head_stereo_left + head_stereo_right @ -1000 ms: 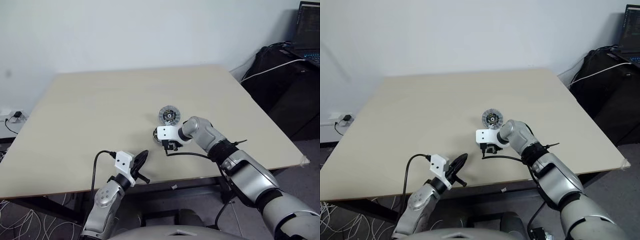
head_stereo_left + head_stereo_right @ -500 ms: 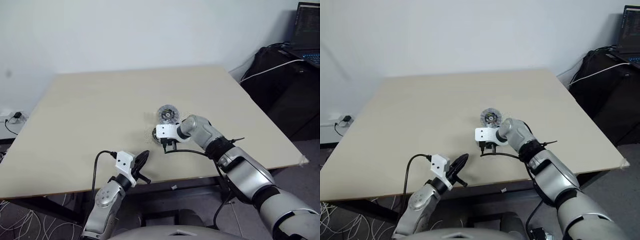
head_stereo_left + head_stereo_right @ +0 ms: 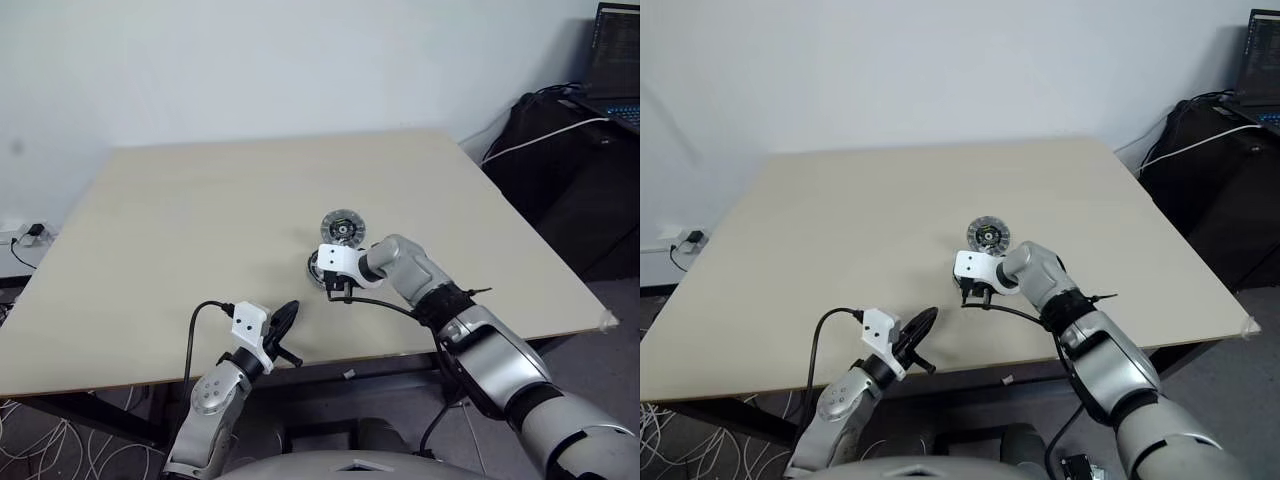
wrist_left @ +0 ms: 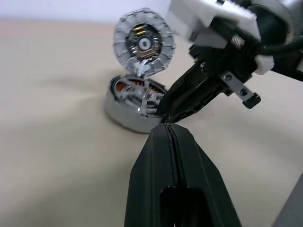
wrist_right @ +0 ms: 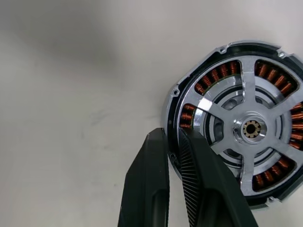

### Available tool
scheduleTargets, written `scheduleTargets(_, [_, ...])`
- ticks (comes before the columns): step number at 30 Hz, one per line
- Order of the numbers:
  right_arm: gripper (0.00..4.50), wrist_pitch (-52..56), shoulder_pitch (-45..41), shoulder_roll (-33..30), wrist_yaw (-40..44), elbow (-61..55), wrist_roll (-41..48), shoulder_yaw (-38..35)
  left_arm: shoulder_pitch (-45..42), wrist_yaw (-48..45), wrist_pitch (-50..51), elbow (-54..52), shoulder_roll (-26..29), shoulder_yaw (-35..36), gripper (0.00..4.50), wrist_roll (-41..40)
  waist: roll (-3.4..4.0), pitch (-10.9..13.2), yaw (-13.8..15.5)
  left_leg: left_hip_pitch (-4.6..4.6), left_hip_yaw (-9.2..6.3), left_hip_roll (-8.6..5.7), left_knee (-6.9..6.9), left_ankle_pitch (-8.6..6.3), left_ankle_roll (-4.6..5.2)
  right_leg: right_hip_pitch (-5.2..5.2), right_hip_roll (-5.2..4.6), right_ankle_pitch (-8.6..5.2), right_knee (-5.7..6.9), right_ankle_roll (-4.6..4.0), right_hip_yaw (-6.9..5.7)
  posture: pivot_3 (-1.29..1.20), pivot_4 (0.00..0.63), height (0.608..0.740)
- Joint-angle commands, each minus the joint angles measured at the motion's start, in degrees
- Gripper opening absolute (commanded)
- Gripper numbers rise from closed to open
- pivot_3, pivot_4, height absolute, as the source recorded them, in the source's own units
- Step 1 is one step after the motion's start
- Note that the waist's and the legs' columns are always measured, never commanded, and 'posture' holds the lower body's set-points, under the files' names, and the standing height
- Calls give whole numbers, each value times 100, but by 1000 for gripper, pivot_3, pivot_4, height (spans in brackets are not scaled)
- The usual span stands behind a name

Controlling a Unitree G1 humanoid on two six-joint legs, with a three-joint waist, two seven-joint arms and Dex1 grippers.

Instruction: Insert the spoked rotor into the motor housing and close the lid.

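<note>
The motor housing (image 5: 236,123) is seen lying flat on the pale counter (image 3: 180,220), near the middle of its near half. The spoked rotor (image 5: 251,127) is seated inside the housing, its silver spokes lying over the ring of copper coils. The round lid (image 4: 143,46) is seen tilted up at the far edge of the housing, its inner face turned toward the robot; whether it is attached to the housing cannot be told.

The right hand (image 5: 173,146) is angled downward at the near-right edge of the housing. Its two black fingers (image 5: 151,189) are nearly closed and are pinched on the housing rim, one finger outside the wall and the other just inside it, beside the coils. The rotor hub lies just beyond the fingertips, toward the middle of the housing.

The left hand (image 3: 281,322) is held at the near edge of the counter, well apart from the housing and pointed toward it. Its fingers are fully closed on each other, and nothing is held.
</note>
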Motion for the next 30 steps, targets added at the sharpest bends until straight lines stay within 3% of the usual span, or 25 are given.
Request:
scheduleTargets(1, [103,854,178,-150,113,-1395,348,-477,-82,-6,-35,-188,-53,37,0,-53,0,0,11,-9,-3,-1,0,0,0,-7,0,3,0,2,-1,0,0,740])
scheduleTargets(9, [103,3066,1003,-809,502,-4045,1012,-612,-174,-115,14,-28,-71,41,0,-88,-4,3,23,-16,-10,0,-9,-4,3,-12,-3,-9,-7,-1,-11,0,0,740])
scheduleTargets(15, [103,4450,1353,-1116,378,-5200,1666,-617,-191,-155,7,53,-89,77,0,-94,-17,12,21,-16,-10,1,0,-6,0,-7,-6,-29,-7,24,-13,0,0,740])
scheduleTargets(21, [103,6043,1358,-630,-315,-5576,2349,-1035,-198,-188,24,105,-101,86,0,-103,-41,27,23,-16,-11,3,0,-7,-2,-8,-6,-28,-7,25,-13,0,0,740])
scheduleTargets(30, [103,7174,959,273,-1535,-5227,2767,-1683,-187,-178,24,128,-120,105,0,-111,-43,31,18,-18,-11,1,0,-20,-25,-10,-8,-24,-7,30,-13,0,0,740])
